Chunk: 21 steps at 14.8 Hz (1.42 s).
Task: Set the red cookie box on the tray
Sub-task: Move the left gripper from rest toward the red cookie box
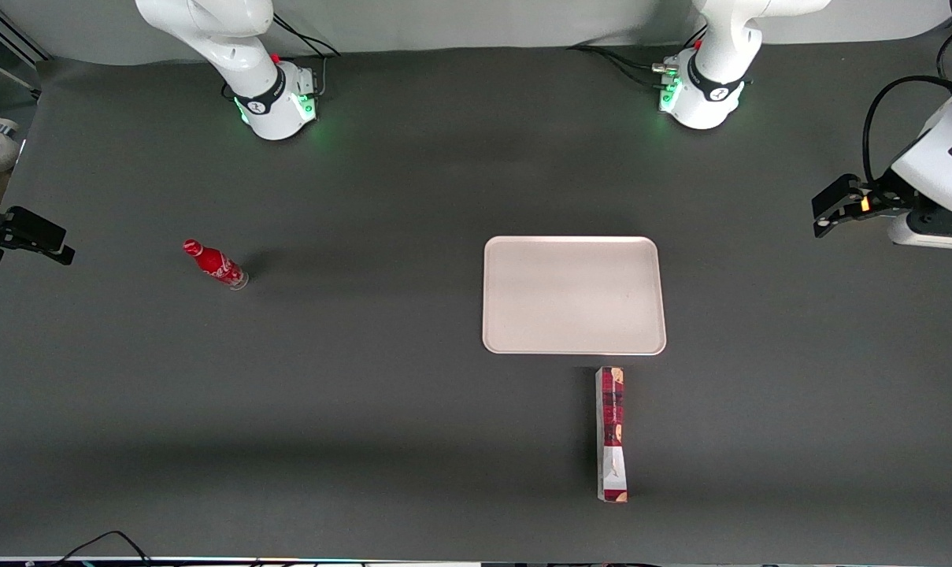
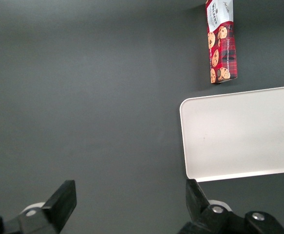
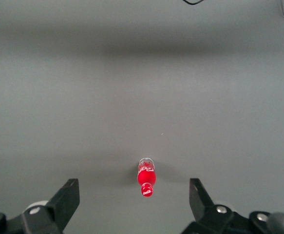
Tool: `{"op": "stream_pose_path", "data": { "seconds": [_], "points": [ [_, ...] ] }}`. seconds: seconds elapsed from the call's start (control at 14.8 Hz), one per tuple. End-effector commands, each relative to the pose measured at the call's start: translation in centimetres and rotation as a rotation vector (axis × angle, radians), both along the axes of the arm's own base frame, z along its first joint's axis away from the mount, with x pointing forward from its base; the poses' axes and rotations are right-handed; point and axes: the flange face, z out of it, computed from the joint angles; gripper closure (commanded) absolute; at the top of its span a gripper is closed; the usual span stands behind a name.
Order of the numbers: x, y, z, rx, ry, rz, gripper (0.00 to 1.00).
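Robotics laboratory test station, not a home or shop.

Identified by two white arm bases (image 1: 275, 98) bolted at the edge of a table (image 1: 365, 409) farthest from the front camera, each with green status lights and black cables (image 1: 617, 63) trailing off. Table covered in a plain dark grey mat, with only a few sample props laid out well apart: a pale tray (image 1: 574, 295), a red cookie box (image 1: 611, 433), a small red bottle (image 1: 214, 264). Gripper (image 1: 826, 216) raised off the working arm's end of the table, fingers (image 2: 64, 200) spread apart. Further black hardware (image 1: 23, 232) clamped at the parked arm's end.
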Motion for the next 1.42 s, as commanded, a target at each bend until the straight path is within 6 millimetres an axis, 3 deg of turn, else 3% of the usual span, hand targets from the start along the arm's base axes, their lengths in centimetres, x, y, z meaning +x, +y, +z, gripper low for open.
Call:
{"op": "stream_pose_path", "data": {
  "seconds": [0.0, 0.95, 1.08, 1.35],
  "points": [
    [0.6, 0.5, 0.1, 0.014, 0.009, -0.003, 0.0],
    [1.0, 0.4, -0.3, 0.01, 0.008, -0.008, 0.0],
    [1.5, -0.5, -0.3, -0.002, 0.004, -0.016, 0.0],
    [3.5, -4.4, -1.9, -0.018, 0.012, -0.032, 0.0]
  ]
}}
